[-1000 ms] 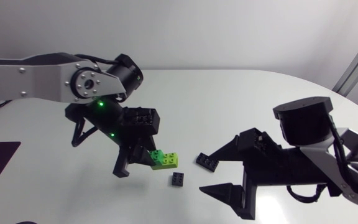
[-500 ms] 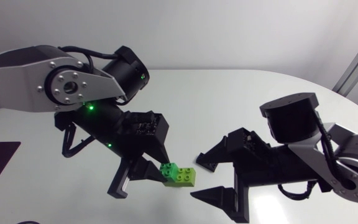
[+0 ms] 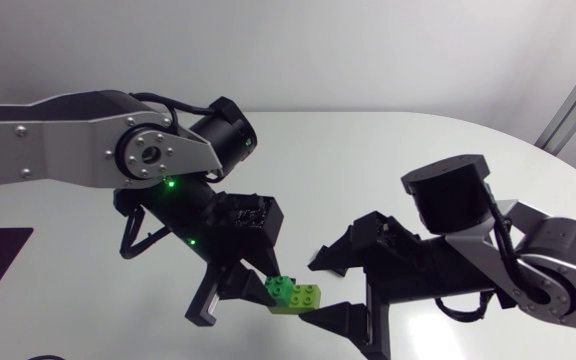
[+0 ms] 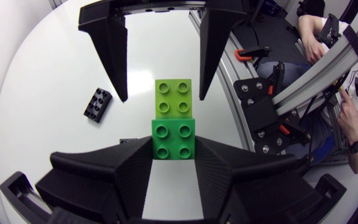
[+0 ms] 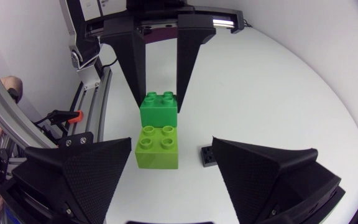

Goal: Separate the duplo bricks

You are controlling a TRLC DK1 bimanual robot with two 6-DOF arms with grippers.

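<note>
Left gripper (image 4: 173,150) pinched the dark green brick (image 4: 173,134), presenting the joined light green brick (image 4: 173,98) between the right gripper's (image 5: 171,146) spread fingers, likely for a pull-apart.

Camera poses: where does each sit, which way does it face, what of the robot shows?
Head view: fixed above the white table, looking down; left arm enters at left, right arm at right.
Left wrist view: on left arm's last link, facing the right arm; own jaws shut on the dark green plastic brick.
Right wrist view: on right arm's last link, facing the left arm; own jaws open either side of the lime green plastic brick.
Shared: both wrist views show both bricks, plus a black plastic brick.
</note>
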